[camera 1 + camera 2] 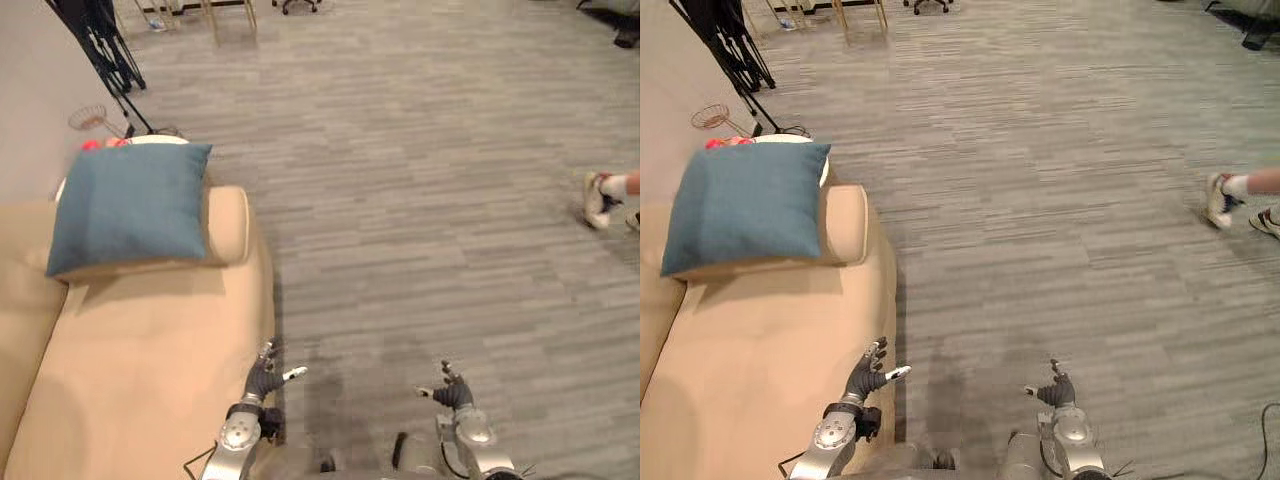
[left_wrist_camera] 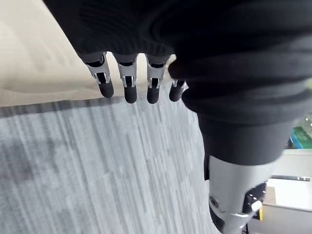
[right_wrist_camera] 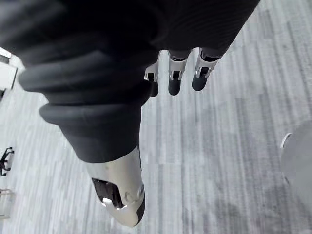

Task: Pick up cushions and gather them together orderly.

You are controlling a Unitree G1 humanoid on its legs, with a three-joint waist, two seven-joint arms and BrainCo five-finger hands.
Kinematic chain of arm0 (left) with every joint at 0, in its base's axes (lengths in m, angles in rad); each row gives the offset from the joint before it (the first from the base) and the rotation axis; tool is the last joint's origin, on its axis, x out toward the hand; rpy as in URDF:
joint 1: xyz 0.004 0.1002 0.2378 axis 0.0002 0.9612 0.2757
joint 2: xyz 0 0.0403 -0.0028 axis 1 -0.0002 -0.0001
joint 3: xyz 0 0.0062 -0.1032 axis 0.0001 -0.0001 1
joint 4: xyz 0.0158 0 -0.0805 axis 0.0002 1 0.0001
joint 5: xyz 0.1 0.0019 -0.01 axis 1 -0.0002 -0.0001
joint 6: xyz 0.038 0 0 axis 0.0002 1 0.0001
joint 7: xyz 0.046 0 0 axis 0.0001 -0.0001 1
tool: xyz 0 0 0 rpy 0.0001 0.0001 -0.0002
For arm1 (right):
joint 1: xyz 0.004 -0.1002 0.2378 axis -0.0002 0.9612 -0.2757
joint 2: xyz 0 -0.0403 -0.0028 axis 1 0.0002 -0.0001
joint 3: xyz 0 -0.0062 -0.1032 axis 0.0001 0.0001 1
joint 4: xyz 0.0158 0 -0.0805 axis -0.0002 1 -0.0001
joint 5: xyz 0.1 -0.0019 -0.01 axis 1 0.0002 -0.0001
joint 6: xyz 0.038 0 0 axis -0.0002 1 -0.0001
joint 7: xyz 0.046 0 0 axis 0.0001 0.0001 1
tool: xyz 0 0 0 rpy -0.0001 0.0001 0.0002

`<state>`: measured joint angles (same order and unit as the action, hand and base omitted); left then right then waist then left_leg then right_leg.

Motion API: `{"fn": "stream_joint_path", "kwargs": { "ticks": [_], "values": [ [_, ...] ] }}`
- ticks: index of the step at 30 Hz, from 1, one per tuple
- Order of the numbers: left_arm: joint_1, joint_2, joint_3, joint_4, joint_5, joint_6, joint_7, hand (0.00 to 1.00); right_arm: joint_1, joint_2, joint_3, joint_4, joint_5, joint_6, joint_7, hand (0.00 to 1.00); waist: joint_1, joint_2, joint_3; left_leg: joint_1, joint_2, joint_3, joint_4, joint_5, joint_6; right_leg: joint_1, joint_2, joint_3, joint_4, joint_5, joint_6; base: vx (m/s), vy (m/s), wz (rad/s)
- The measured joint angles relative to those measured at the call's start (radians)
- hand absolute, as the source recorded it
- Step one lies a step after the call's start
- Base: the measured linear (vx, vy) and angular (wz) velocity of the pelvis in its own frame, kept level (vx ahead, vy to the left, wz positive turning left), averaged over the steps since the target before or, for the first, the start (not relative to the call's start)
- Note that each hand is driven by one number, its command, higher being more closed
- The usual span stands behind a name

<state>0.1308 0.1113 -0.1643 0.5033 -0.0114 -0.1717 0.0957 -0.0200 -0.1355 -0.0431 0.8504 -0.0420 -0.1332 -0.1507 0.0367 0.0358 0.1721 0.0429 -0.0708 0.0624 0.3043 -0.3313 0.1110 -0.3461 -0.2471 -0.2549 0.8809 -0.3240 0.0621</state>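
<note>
Most of the room is grey striped floor [image 1: 420, 200], open and bare in front of the robot. Along its left side runs a long beige upholstered sofa [image 1: 150, 360], the seat flat and free from the near end up to the far end.

At that far end one square blue fabric cushion [image 1: 130, 205] lies tilted over the sofa's rolled armrest [image 1: 228, 225], its lower edge above the seat and its upper corner poking above the roll. The armrest props it, which is why it lies higher than the seat. It looks like a sensible spot to gather cushions against, and it is well apart from both hands.

Beyond the sofa's far end a black tripod stand [image 1: 105, 50] is parked by the wall. At the floor's right edge a person's white shoe [image 1: 597, 200] is stepping by, well clear of the robot.

Nearest, the left hand [image 1: 265, 375] hangs just off the sofa's front edge near its near corner, fingers [image 2: 129, 87] loosely straight in a row, holding nothing. The right hand [image 1: 450, 390] hangs over bare floor, fingers [image 3: 175, 80] likewise relaxed and empty. Both sit low as if at rest, so my guess is the reach toward a cushion has not yet begun.
</note>
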Motion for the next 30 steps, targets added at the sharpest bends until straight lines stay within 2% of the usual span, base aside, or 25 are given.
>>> {"fn": "stream_joint_path", "kwargs": {
  "ticks": [1,2,3,4,5,6,7,8,9,10,11,12,14,16,17,18,19,21,23,24,25,26,27,29,30],
  "values": [
    [-0.009,0.002,0.000,0.001,0.000,0.000,0.000,0.00,-0.004,-0.005,0.001,0.000,0.000,0.001,0.001,0.00,-0.002,0.009,0.003,0.018,0.006,-0.013,-0.017,0.000,-0.003,-0.026,0.022,-0.005,-0.050,0.001,-0.001,0.60,0.009,0.35],
    [-0.028,-0.001,0.002,0.002,0.000,0.000,0.000,0.00,-0.011,-0.023,0.002,0.001,0.000,0.003,0.002,0.00,-0.002,0.040,0.020,0.056,0.038,-0.023,-0.036,-0.009,-0.020,-0.061,0.077,0.005,-0.199,0.023,-0.003,0.58,-0.010,0.38],
    [-0.040,-0.005,0.006,0.007,-0.001,0.000,0.001,0.00,-0.010,-0.037,0.001,0.001,0.000,0.005,0.002,0.00,-0.005,0.057,0.028,0.087,0.060,-0.039,-0.034,-0.021,-0.045,-0.092,0.139,0.033,-0.366,0.107,-0.004,0.71,-0.021,0.45],
    [-0.042,-0.006,0.010,0.009,-0.004,0.000,0.001,0.00,-0.009,-0.039,0.001,0.001,0.000,0.006,0.002,0.00,-0.009,0.057,0.027,0.102,0.066,-0.044,-0.028,-0.030,-0.061,-0.097,0.158,0.047,-0.444,0.162,-0.008,0.78,-0.064,0.54],
    [-0.037,-0.002,0.020,0.020,-0.005,-0.001,0.012,0.00,0.003,-0.036,0.004,-0.001,-0.001,0.008,0.002,0.00,-0.013,0.037,0.018,0.138,0.068,-0.058,-0.002,-0.061,-0.114,-0.086,0.196,0.076,-0.624,0.336,-0.042,0.73,-0.151,0.60],
    [-0.024,0.001,0.026,0.039,-0.003,-0.001,0.018,0.00,0.018,-0.039,0.009,0.000,-0.001,0.009,0.003,0.00,-0.018,0.029,0.013,0.158,0.072,-0.074,0.057,-0.094,-0.167,-0.084,0.205,0.104,-0.635,0.488,-0.073,0.73,-0.152,0.45],
    [-0.033,-0.018,0.034,0.053,-0.005,0.007,0.021,0.00,0.009,-0.054,0.005,0.003,-0.001,0.016,0.003,0.00,-0.018,0.066,0.007,0.143,0.102,-0.085,0.111,-0.091,-0.177,-0.090,0.221,0.063,-0.584,0.479,-0.092,0.66,-0.134,0.50],
    [-0.042,-0.037,0.038,0.055,-0.005,0.008,0.019,0.00,0.009,-0.058,0.001,-0.006,0.000,0.018,0.000,0.00,-0.032,0.068,0.007,0.061,0.117,-0.081,0.282,0.011,-0.220,-0.073,0.215,0.046,-0.544,0.402,-0.106,0.62,-0.104,0.33],
    [-0.045,-0.055,0.042,0.058,-0.006,0.008,0.018,0.00,0.011,-0.067,0.008,-0.014,0.000,0.021,0.001,0.00,-0.025,0.065,0.009,-0.010,0.130,-0.056,0.445,0.162,-0.201,-0.022,0.215,0.042,-0.564,0.366,-0.104,0.61,-0.117,0.40],
    [-0.043,-0.064,0.046,0.058,-0.007,0.008,0.017,0.00,0.012,-0.067,0.016,-0.016,0.002,0.021,0.001,0.00,-0.018,0.064,0.010,-0.047,0.155,-0.036,0.536,0.228,-0.192,0.021,0.218,0.042,-0.590,0.355,-0.104,0.73,-0.137,0.21],
    [-0.043,-0.067,0.050,0.062,-0.012,0.008,0.017,0.00,0.013,-0.062,0.024,-0.020,0.006,0.021,-0.002,0.00,-0.014,0.065,0.014,-0.117,0.231,0.045,0.708,0.179,-0.135,0.121,0.235,0.037,-0.652,0.347,-0.113,0.59,-0.084,0.18],
    [-0.041,-0.066,0.058,0.062,-0.017,0.008,0.016,0.00,0.013,-0.054,0.021,-0.030,0.013,0.018,-0.003,0.00,-0.007,0.051,0.023,-0.158,0.258,0.086,0.763,0.135,-0.111,0.193,0.232,0.039,-0.691,0.346,-0.115,0.56,-0.067,0.15],
    [-0.035,-0.064,0.067,0.060,-0.018,0.007,0.017,0.00,0.021,-0.047,0.015,-0.040,0.014,0.005,-0.003,0.00,0.012,0.031,0.029,-0.223,0.261,0.112,0.738,0.096,-0.105,0.281,0.212,0.038,-0.750,0.339,-0.107,0.40,-0.007,0.07],
    [-0.030,-0.066,0.090,0.059,-0.018,0.008,0.017,0.00,0.024,-0.050,0.000,-0.042,0.014,-0.012,-0.003,0.00,0.033,0.021,0.037,-0.319,0.257,0.148,0.548,0.082,-0.112,0.349,0.181,0.006,-0.783,0.281,-0.041,0.47,0.079,0.21],
    [-0.030,-0.067,0.094,0.059,-0.019,0.008,0.018,0.00,0.025,-0.057,-0.009,-0.042,0.015,-0.012,-0.004,0.00,0.034,0.040,0.038,-0.342,0.261,0.163,0.404,0.100,-0.131,0.367,0.177,-0.022,-0.781,0.261,-0.022,0.48,0.176,0.57],
    [-0.019,-0.069,0.093,0.060,-0.019,0.008,0.018,0.00,0.040,-0.074,-0.030,-0.049,0.015,-0.013,-0.005,0.00,0.029,0.077,0.031,-0.350,0.270,0.221,0.178,0.187,-0.118,0.401,0.197,-0.059,-0.777,0.228,0.007,0.42,0.186,0.91],
    [-0.024,-0.061,0.101,0.067,-0.019,0.009,0.018,0.00,0.054,-0.060,-0.043,-0.038,0.019,-0.010,-0.010,0.00,0.030,0.066,0.026,-0.333,0.255,0.261,0.157,0.185,-0.080,0.425,0.170,-0.080,-0.775,0.209,0.022,0.50,0.242,1.14],
    [0.004,-0.050,0.170,0.057,-0.019,0.009,0.023,0.00,0.048,-0.035,-0.039,-0.036,0.023,-0.010,-0.013,0.00,0.039,-0.008,0.020,-0.318,0.182,0.340,0.112,0.189,-0.074,0.447,0.101,-0.146,-0.779,0.176,0.053,0.43,0.204,1.21],
    [0.036,-0.056,0.207,0.059,-0.019,0.012,0.025,0.00,0.037,-0.041,-0.038,-0.035,0.022,-0.009,-0.013,0.00,0.040,-0.006,0.020,-0.318,0.153,0.320,0.131,0.145,-0.013,0.462,0.080,-0.175,-0.731,0.160,0.074,0.32,0.138,0.99],
    [0.060,-0.059,0.216,0.061,-0.021,0.013,0.039,0.00,0.027,-0.042,-0.039,-0.032,0.019,-0.009,-0.013,0.00,0.039,-0.008,0.021,-0.283,0.129,0.294,0.115,0.113,-0.004,0.457,0.039,-0.181,-0.598,0.137,0.098,0.36,0.172,0.90],
    [0.071,-0.059,0.217,0.062,-0.024,0.013,0.041,0.00,0.027,-0.044,-0.040,-0.032,0.013,-0.009,-0.012,0.00,0.039,-0.007,0.020,-0.265,0.115,0.277,0.106,0.108,-0.002,0.444,0.019,-0.180,-0.526,0.136,0.100,0.44,0.194,1.09],
    [0.090,-0.055,0.219,0.062,-0.027,0.013,0.039,0.00,0.027,-0.045,-0.039,-0.032,0.006,-0.010,-0.011,0.00,0.038,-0.014,0.018,-0.216,0.076,0.232,0.073,0.098,0.007,0.389,-0.041,-0.161,-0.313,0.155,0.107,0.38,0.125,1.23],
    [0.097,-0.048,0.218,0.064,-0.028,0.014,0.041,0.00,0.030,-0.041,-0.039,-0.032,0.000,-0.010,-0.005,0.00,0.034,-0.020,0.014,-0.174,0.045,0.173,0.058,0.087,0.012,0.325,-0.068,-0.107,-0.122,0.121,0.121,0.38,0.084,1.30],
    [0.098,-0.048,0.218,0.065,-0.028,0.014,0.043,0.00,0.043,-0.036,-0.037,-0.033,0.000,-0.010,-0.001,0.00,0.035,-0.020,0.013,-0.126,0.027,0.104,0.048,0.079,0.016,0.262,-0.050,-0.057,-0.037,0.071,0.091,0.41,0.009,1.32],
    [0.094,-0.041,0.218,0.065,-0.028,0.014,0.054,0.00,0.033,-0.033,-0.035,-0.041,0.000,-0.011,0.000,0.00,0.035,-0.018,0.013,-0.096,0.022,0.059,0.040,0.079,0.015,0.214,-0.019,-0.030,-0.064,0.047,0.080,0.37,-0.012,1.19]
  ]
}}
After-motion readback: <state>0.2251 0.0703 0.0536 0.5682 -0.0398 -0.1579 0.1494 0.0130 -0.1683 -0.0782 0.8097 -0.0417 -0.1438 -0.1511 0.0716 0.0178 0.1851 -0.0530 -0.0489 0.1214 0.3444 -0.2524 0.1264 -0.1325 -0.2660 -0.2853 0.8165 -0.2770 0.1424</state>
